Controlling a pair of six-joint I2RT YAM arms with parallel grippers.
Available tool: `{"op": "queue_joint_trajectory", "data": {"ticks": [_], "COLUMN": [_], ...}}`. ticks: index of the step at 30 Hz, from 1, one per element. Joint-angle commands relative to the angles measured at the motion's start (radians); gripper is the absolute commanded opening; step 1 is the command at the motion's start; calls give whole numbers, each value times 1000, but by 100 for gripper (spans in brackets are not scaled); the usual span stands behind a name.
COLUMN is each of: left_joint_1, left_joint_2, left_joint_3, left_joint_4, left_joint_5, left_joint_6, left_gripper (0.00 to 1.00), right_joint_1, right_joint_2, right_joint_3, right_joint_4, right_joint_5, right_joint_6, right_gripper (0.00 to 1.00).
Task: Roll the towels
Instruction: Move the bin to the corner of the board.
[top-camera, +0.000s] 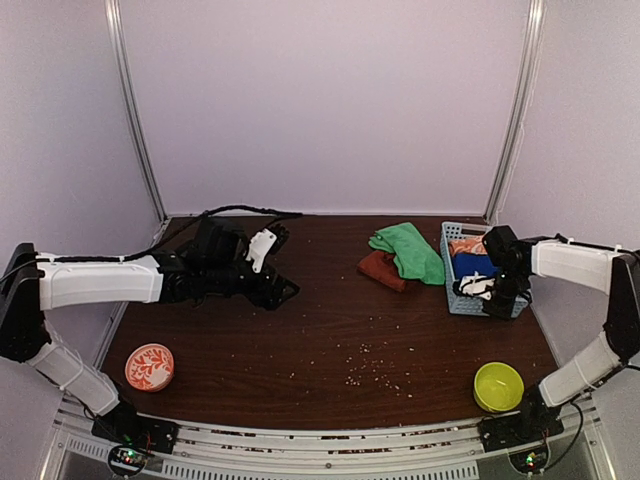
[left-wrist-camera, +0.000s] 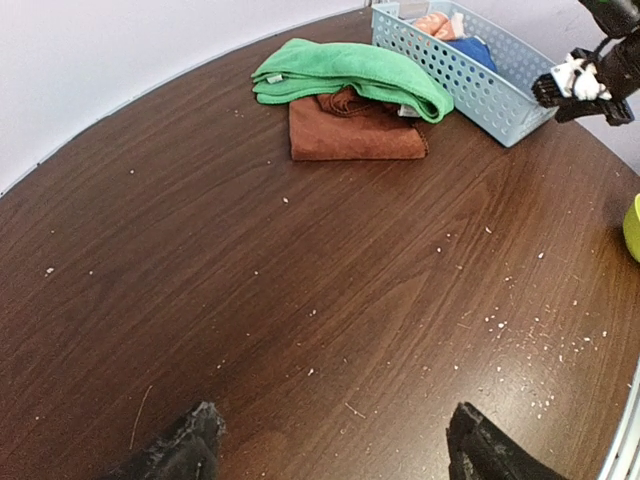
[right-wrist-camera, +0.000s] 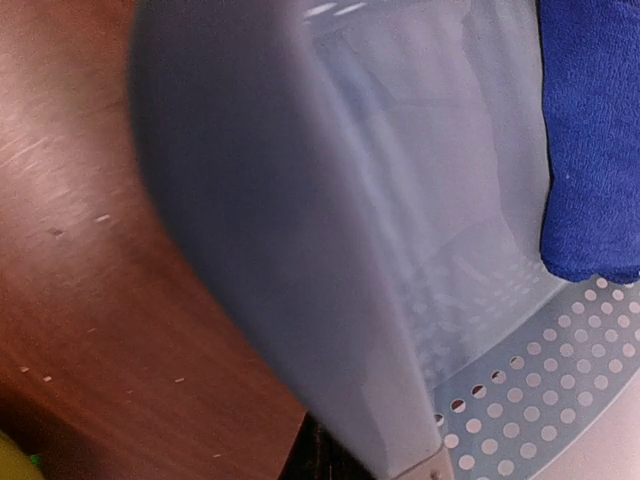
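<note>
The green towel (top-camera: 410, 250) lies bunched at the back right, partly on top of the folded rust-red towel (top-camera: 382, 268). Both show in the left wrist view, green (left-wrist-camera: 350, 72) over red (left-wrist-camera: 355, 130). My left gripper (top-camera: 285, 265) is open and empty well above bare table, well left of the towels; its fingertips (left-wrist-camera: 190, 435) are spread wide. My right gripper (top-camera: 490, 290) is at the near corner of the blue basket (top-camera: 455, 300). The basket wall (right-wrist-camera: 300, 200) fills its view and runs between the jaws, with one dark finger (right-wrist-camera: 330, 455) under it.
The basket (left-wrist-camera: 470, 85) touches the towels' right side and holds a blue cloth (right-wrist-camera: 590, 140) and an orange one (top-camera: 465, 245). An orange patterned bowl (top-camera: 149, 367) sits front left, a yellow-green bowl (top-camera: 498, 385) front right. Crumbs (top-camera: 365, 365) dot the table.
</note>
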Motion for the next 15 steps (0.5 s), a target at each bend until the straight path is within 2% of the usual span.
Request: {"op": "queue_joint_trajectory", "data": {"ticks": [1,5,7,12,15], "left_joint_1": [-5,-5,-5,-6,-6], "left_joint_2": [16,20,26,44,60], "left_joint_3": [-6,-16,-21,-27,-17], "left_joint_4": [72,72,72,72,69], "left_joint_5": [17,3,-6,-12,-15], "left_joint_6": [-28,-34,-38,-45,-42], "left_gripper": [80,80,80,80,80], "right_joint_1": [-56,-70,-61,32,140], "right_joint_2": [114,182,185,91,50], "right_joint_3": [114,164,185,246,282], "right_joint_4": [166,198,161,-79,-137], "right_joint_5": [95,92,52,-219,-316], "right_joint_6": [-16,5,22,17,53], "right_gripper": [0,0,4,31,45]}}
